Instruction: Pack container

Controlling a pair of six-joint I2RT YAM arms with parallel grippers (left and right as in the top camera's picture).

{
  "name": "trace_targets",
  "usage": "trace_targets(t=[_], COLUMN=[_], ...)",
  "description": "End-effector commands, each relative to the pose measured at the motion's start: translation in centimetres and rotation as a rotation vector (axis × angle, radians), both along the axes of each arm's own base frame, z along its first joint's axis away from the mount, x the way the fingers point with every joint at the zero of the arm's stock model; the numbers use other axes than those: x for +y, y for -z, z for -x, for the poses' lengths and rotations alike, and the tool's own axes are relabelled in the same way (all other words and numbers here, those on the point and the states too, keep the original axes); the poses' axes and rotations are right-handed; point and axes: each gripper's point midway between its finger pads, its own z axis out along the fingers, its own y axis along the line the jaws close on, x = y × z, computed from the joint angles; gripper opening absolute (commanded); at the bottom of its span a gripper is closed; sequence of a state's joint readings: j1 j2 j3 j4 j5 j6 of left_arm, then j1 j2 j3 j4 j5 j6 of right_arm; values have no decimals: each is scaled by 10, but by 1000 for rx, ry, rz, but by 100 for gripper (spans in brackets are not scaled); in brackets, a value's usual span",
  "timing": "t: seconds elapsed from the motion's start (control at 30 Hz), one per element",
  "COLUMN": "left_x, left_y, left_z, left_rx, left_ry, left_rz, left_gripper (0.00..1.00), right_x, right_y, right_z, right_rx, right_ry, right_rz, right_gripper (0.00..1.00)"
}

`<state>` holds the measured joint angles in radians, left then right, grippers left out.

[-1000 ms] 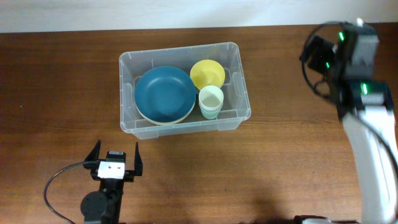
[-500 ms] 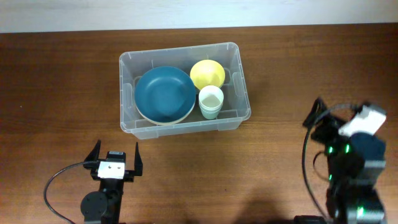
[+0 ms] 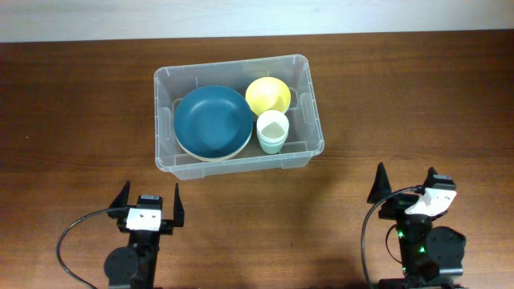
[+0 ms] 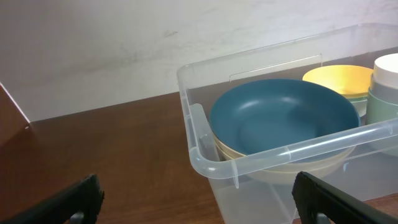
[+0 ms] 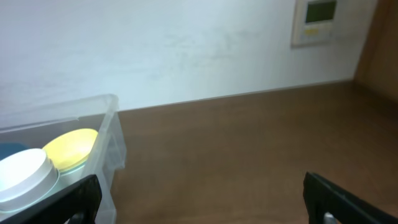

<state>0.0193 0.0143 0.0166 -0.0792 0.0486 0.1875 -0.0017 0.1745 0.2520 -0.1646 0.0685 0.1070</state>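
And here's the picture: the container (image 3: 233, 63) sits on the bench (image 3: 80, 104), and it looks well loaded. Inside it, toward the left wall, a blue plate (image 3: 213, 120) lies flat on top of a cream plate (image 3: 210, 156), of which only an edge peeks out along the near side. In the far right corner of the container there's a yellow bowl (image 3: 267, 95), and just in front of that, against the near wall, a pale cup (image 3: 272, 130) stands upright, mouth up. It may be more than one cup nested together; that's hard to call from here.

Now the arms. The left hand (image 3: 150, 193) is on the near side of the container, off toward its left corner, spread wide with nothing between its fingers; its wrist camera looks straight at the container's near corner. The right hand (image 3: 408, 186) is also on the near side, well off past the container's right end, likewise spread and empty. Neither one is touching the container or anything in it.

So where does that leave the job? Every dish in view is inside the container, and no loose item shows on the bench around it. By my read the packing is done, or as good as done. If a lid is meant to go on, none is visible, so that can't be judged.
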Motion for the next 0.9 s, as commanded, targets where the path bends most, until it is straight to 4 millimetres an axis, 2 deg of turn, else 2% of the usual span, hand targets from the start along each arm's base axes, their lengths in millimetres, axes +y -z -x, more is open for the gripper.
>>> trace_targets(t=[0.0,0.27,0.43,0.73,0.87], left_x=[-1,-1,-1,-1,-1], left_y=[1,1,1,1,1], left_z=[0,0,0,0,0], left_rx=[-4,-4,-4,-4,-4], left_ry=[5,5,5,5,5], left_rz=[-12,-12,-12,-12,-12], left_gripper=[99,99,99,100,99], right_x=[9,13,15,16,16], right_y=[4,6,10,58,60], right_z=[0,6,4,-2,-2], right_rx=[-41,-127,-120,-19,-10], right_ry=[-53,-75,-84,-90,-92], right_rz=[44,45,37,34,65], right_gripper=[99,99,99,99,99])
